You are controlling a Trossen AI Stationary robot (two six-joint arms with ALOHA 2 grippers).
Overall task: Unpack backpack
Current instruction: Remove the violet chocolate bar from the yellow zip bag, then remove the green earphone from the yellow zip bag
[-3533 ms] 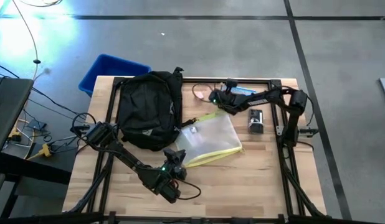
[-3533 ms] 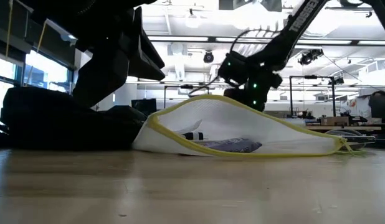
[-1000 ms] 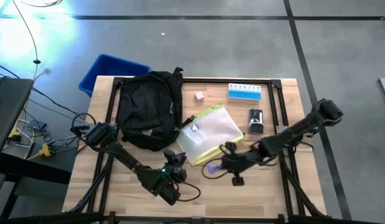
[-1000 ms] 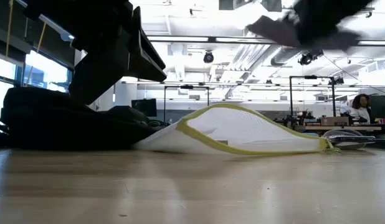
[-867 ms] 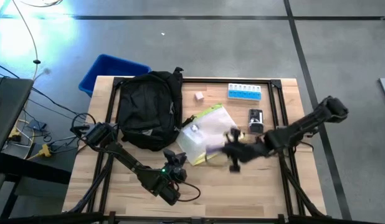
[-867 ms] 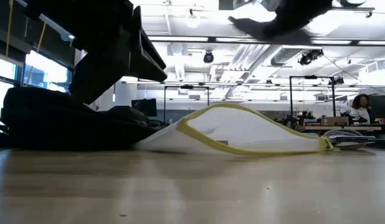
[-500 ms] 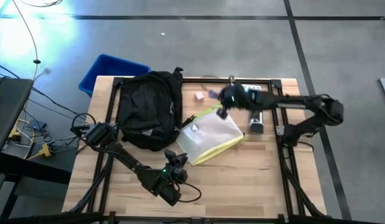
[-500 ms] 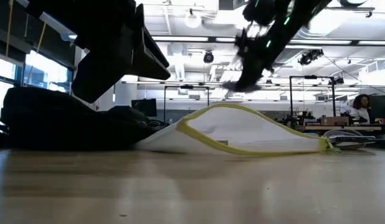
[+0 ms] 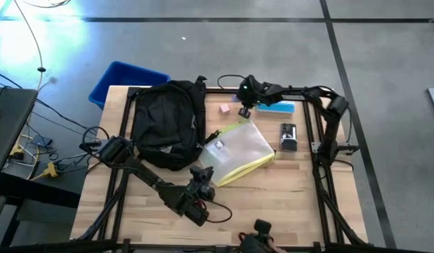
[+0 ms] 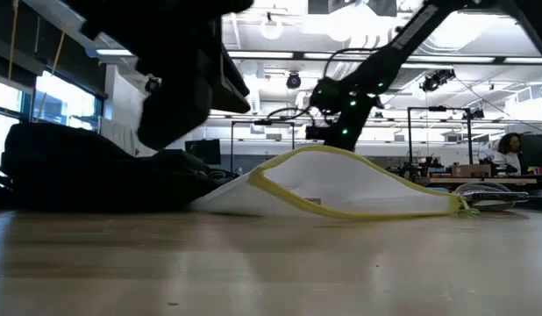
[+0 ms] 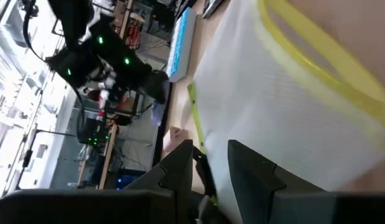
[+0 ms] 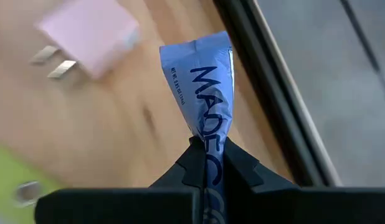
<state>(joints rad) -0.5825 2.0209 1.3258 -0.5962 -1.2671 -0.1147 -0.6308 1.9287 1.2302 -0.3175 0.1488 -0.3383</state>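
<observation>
The black backpack lies flat on the table's far left part; it also shows in the low view. A clear pouch with a yellow edge lies beside it and arches up in the low view. My right gripper is above the table's far edge, next to a pink charger, and is shut on a pale blue printed packet. My left gripper is open at the pouch's near left corner, well above its mesh. It does not touch the pouch. My right gripper pinches the pale blue packet between its two fingers at a gathered, crumpled part. The packet's flat printed end sticks out past the fingertips. The fingers come from above, and the packet is clear of the table.
A blue bin stands off the table's far left corner. A blue pill box and a small black device lie at the far right. A dark object shows at the table's near edge. Bare wood lies along the near side.
My right gripper, shut on the packet, has risen from the table's near middle by the pouch, swung over the pouch toward the far edge, and come down beside the pink charger. My left gripper has shifted slightly toward the table's right. The pouch and backpack have stayed still.
</observation>
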